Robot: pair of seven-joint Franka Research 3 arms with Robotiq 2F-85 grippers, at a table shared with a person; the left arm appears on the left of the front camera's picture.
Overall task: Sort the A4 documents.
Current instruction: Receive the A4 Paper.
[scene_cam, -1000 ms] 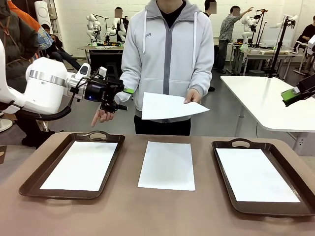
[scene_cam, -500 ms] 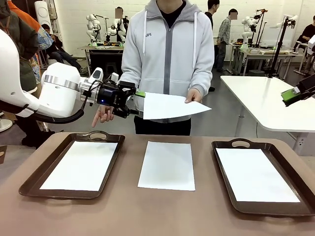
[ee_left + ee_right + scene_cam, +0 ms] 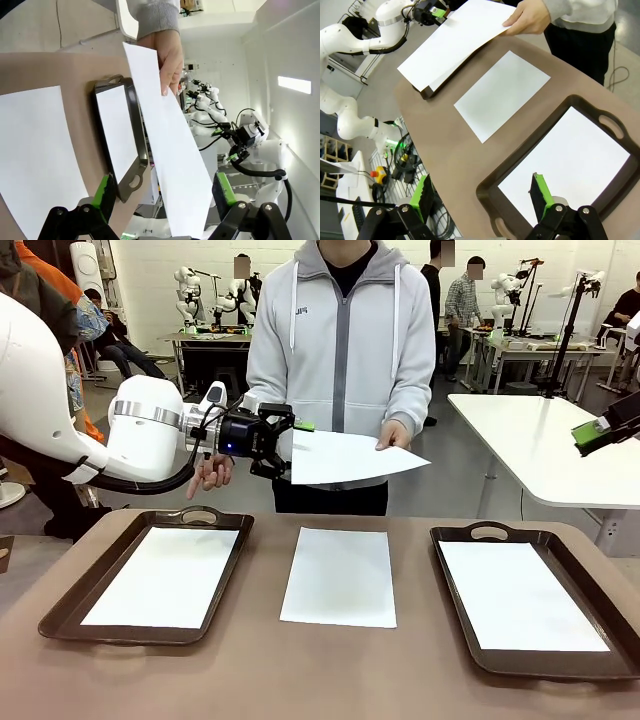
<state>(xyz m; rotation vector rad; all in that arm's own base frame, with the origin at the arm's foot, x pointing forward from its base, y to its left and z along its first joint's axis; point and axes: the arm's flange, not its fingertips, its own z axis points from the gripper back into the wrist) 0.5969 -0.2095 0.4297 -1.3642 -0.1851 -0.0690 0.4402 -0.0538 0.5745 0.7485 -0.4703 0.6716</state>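
A person's hand holds one A4 sheet level above the table's far edge. My left gripper is open, and its fingers straddle that sheet's left edge. The left wrist view shows the sheet running between the green pads. A second sheet lies bare on the table's middle. One more lies in the left tray and another in the right tray. My right gripper hangs open, high over the right tray's sheet.
The person stands at the far side, the other hand hanging behind my left arm. Both dark brown trays have raised rims and handles. A white table stands off to the right behind.
My left arm has swung right toward the held sheet, and its open fingers have gone from short of the sheet to around its left edge. The right gripper has not moved.
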